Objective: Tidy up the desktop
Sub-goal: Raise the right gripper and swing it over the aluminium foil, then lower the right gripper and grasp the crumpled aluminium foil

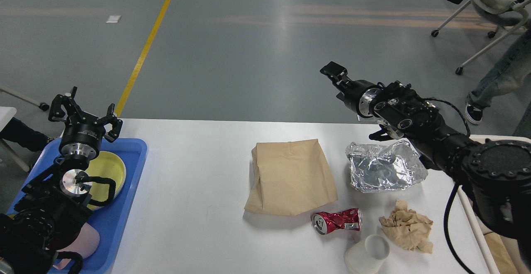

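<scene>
The white desktop (195, 191) holds a flat brown paper bag (290, 176), a crumpled foil sheet (386, 167), a crushed red can (337, 220), a crumpled brown napkin (408, 229) and a tipped white paper cup (367, 254). My left gripper (84, 113) is open and empty above the far end of the blue tray (124, 211). My right gripper (334, 71) hangs above the table's far edge, beyond the foil and the bag. It is dark and seen side-on, so its fingers cannot be told apart. It holds nothing that I can see.
The blue tray at the left carries a yellow plate (110, 169) and a pink item (85, 243). A cream bin (491, 243) stands at the right, mostly behind my right arm. An office chair (493, 0) and a person's legs (498, 74) are beyond the table.
</scene>
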You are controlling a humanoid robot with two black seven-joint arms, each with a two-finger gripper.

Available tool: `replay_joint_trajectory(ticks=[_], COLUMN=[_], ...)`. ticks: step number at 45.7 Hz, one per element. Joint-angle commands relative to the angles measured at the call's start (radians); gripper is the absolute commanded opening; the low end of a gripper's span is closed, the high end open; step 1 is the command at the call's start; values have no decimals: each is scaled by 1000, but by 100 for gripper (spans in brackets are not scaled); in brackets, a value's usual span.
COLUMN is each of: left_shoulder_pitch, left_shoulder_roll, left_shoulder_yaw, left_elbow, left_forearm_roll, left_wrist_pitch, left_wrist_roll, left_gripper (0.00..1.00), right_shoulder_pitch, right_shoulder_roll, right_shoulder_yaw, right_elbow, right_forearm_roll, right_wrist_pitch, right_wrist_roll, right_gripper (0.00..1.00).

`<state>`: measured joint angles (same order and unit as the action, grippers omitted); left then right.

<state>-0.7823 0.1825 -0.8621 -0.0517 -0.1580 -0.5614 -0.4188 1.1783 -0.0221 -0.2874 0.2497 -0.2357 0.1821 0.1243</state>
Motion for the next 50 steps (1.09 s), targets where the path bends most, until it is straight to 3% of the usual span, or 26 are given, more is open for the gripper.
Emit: replay_joint_trajectory(ticks=[1,5,8,18,32,40,50], left_shoulder_pitch=[0,0,0,0,0,0,0], left_shoulder_roll=[0,0,0,0,0,0,0], left_shoulder_yaw=[0,0,0,0,0,0,0], left_elbow=[0,0,1,0,0,0,1], left_forearm_roll=[0,0,0,0,0,0,0], left_wrist_pitch=[0,0,0,0,0,0,0], left_wrist_roll=[0,0,0,0,0,0,0], left_gripper=[96,96,96,96,96,96,96], right_shoulder_pitch=[89,141,185,415,642,569,403], right_shoulder_roll=[28,30,30,37,100,162,137], right_shoulder_yaw=[-216,-286,-344,-613,-639,-648,-696], right_elbow=[40,111,166,416,579,557,511], right_forearm_roll=[3,1,1,4,9,9,-7], right_wrist_pitch=[123,163,186,416,648,590,479], right_wrist_roll=[-185,-294,-321,-318,-316,-316,-318], right_gripper=[100,100,100,100,100,100,100])
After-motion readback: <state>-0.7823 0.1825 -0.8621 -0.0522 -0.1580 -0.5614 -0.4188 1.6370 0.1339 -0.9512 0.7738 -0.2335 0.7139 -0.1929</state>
